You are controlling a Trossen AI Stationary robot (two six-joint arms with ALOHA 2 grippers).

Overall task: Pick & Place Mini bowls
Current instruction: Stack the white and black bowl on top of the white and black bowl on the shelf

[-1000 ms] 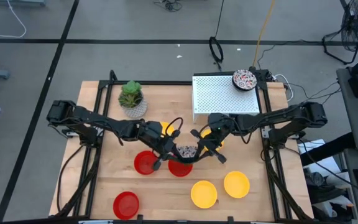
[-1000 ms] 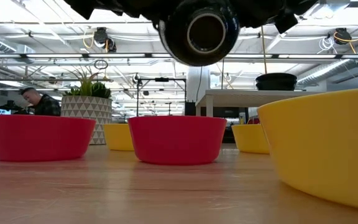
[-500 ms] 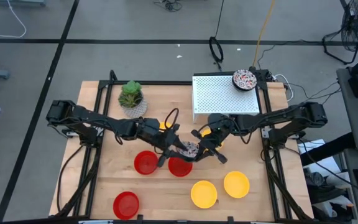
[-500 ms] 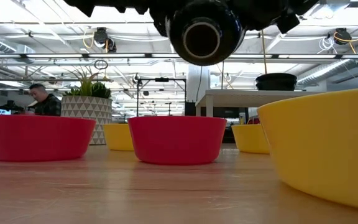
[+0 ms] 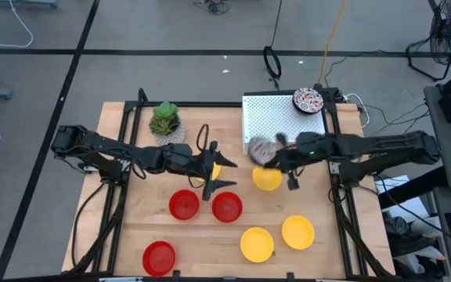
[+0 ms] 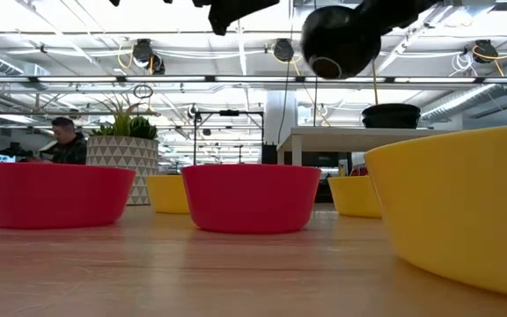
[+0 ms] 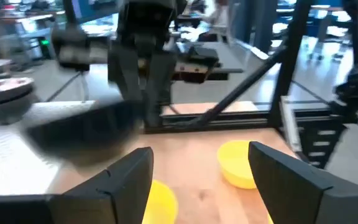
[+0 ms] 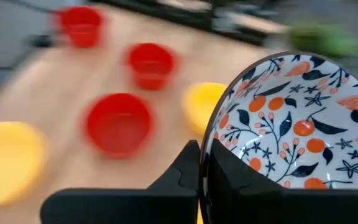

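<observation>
Since a second ago, seen from above, the right end effector [image 5: 266, 153] has carried the floral bowl [image 5: 258, 148] from mid-desk [image 5: 139, 227] toward the white platform [image 5: 276, 117] at the far right corner. Left end effector [image 5: 212, 168] spread, empty. Right wrist view: fingers pinch the bowl's rim. Transport step; next, likely set it on the platform

Table [image 5: 139, 227]: plant pot [image 5: 165, 123] at the rear left, perforated platform [image 5: 280, 117] at the rear right, one bowl [image 5: 309, 99] on it. Seven bowls lie on the boards before them.
</observation>
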